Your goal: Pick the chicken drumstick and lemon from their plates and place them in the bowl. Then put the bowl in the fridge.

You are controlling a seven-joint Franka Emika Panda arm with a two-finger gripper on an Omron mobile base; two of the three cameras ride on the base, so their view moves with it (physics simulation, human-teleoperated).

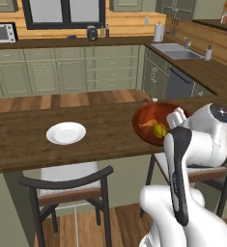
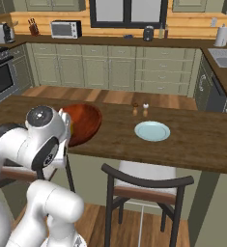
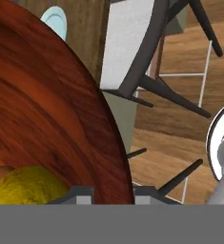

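The reddish-brown bowl (image 1: 146, 118) is held tilted in the air above the near edge of the wooden counter, partly behind my arm. Inside it lie the chicken drumstick (image 1: 148, 124) and the lemon (image 1: 160, 130). In the hand view my gripper (image 3: 113, 194) is shut on the bowl's rim (image 3: 118, 157), one fingertip inside next to the lemon (image 3: 27, 186) and one outside. The white plate (image 1: 65, 133) and the pale blue-green plate (image 2: 152, 130) both lie bare on the counter. The bowl (image 2: 86, 120) also shows behind my arm in the right base view. The fridge is out of view.
Two small shakers (image 2: 140, 110) stand on the counter behind the blue-green plate. Dark-framed chairs (image 1: 69, 185) (image 2: 146, 185) are pushed in under the counter's near edge. At the back run cabinets, with a sink (image 1: 175, 49) at the far right corner.
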